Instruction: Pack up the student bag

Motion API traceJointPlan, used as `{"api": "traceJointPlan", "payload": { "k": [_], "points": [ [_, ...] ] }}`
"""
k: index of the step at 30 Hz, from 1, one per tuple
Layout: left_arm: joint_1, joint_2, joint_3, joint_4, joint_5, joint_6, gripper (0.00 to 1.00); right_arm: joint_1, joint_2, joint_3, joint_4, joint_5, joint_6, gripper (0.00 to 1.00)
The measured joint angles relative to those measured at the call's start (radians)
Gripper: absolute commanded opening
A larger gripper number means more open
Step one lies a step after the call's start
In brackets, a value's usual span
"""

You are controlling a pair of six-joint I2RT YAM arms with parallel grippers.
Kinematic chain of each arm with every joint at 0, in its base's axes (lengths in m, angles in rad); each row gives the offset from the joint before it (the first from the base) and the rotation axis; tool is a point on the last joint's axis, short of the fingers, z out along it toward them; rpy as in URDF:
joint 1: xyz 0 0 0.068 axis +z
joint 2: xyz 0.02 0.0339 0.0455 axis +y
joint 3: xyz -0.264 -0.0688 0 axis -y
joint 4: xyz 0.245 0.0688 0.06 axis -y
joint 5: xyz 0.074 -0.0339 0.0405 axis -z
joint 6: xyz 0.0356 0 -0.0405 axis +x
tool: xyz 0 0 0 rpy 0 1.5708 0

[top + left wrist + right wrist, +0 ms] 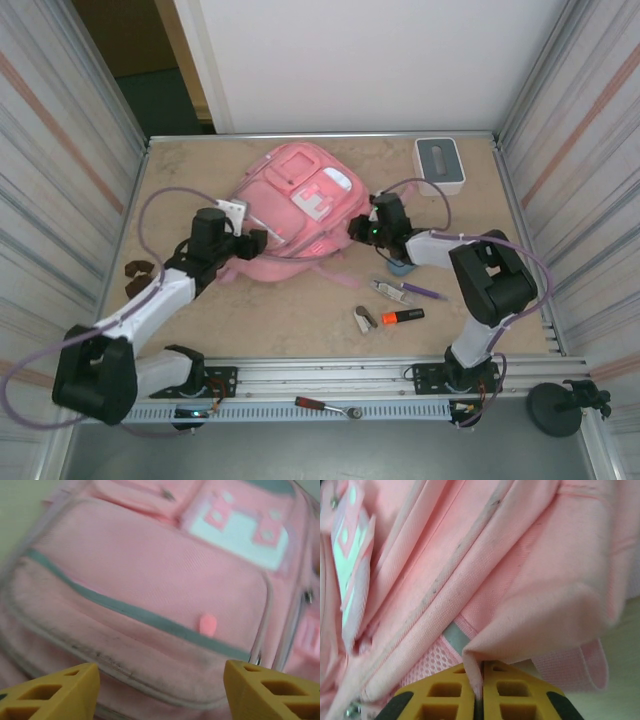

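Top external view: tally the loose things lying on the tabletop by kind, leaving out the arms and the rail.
Bags: 1, pink student bag
Boxes: 1, white box
Writing tools: 2, orange highlighter, purple pen
Small silvery things, kind unclear: 2, silvery item by the highlighter, silvery item by the pen
Blue item, partly hidden: 1
Brown item at the left edge: 1
Total: 8

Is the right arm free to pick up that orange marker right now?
Probably not yet: the right gripper is pinched shut on a fold of the student bag. The orange marker lies unobstructed on the table near that arm.
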Motion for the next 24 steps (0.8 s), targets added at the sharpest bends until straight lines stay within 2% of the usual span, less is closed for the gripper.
{"api": "traceJointPlan", "payload": {
  "k": [6,11,12,17,24],
  "points": [
    [-0.030,-0.210,-0.058,-0.015,-0.148,-0.126,0.76,0.202,-0.016,0.000,-0.006,-0.013,-0.032,0.34],
    [-0.175,-0.228,-0.075,-0.055,-0.248,-0.201,0.80,0.223,-0.107,0.000,-0.080,0.022,-0.104,0.40],
    [-0.208,-0.213,-0.075,-0.060,-0.267,-0.212,0.84,0.213,-0.121,0.000,-0.085,0.028,-0.111,0.41],
    [-0.329,-0.050,-0.042,-0.080,-0.362,-0.247,0.87,0.161,-0.094,0.016,-0.085,0.052,-0.111,0.46],
    [-0.378,0.238,0.111,-0.133,-0.496,-0.253,0.84,0.157,0.018,0.036,-0.053,0.074,-0.093,0.48]
  ]
}}
